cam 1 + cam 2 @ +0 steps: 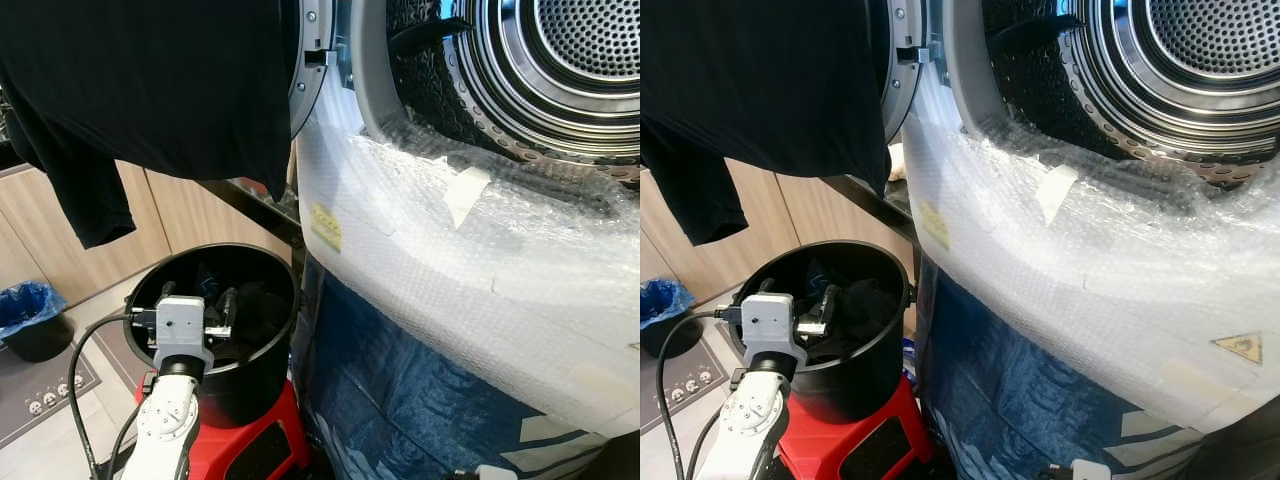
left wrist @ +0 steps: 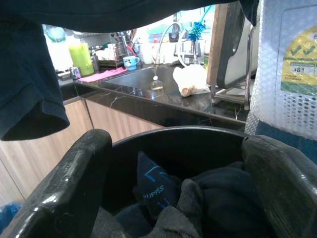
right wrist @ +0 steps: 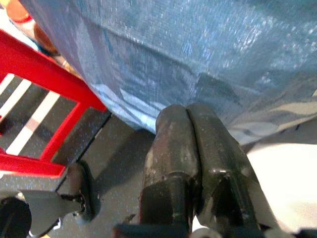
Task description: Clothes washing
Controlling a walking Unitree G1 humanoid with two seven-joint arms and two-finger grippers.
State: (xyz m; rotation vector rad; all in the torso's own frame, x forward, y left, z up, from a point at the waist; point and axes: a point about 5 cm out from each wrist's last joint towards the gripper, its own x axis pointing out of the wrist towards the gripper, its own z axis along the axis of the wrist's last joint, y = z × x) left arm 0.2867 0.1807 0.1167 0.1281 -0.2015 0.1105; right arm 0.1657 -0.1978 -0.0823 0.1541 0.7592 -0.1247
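My left gripper [image 1: 198, 296] hangs open just inside the mouth of a black bucket [image 1: 216, 254]. In the left wrist view its two fingers [image 2: 74, 178] stand wide apart above a heap of dark clothes [image 2: 218, 193], with nothing between them. A black garment [image 1: 150, 90] is draped over the open washer door at the upper left. The steel drum [image 1: 560, 60] of the washer gapes at the upper right. My right gripper [image 3: 190, 129] is shut and empty, pointing down at the floor beside the blue tarp [image 3: 198, 44].
The bucket stands on a red stool [image 1: 250, 440]. Bubble wrap [image 1: 450, 280] and a blue tarp [image 1: 400, 400] cover the washer's front. A blue-lined bin [image 1: 30, 310] and a dark panel with round knobs are at left. A counter with a sink [image 2: 143, 79] runs behind.
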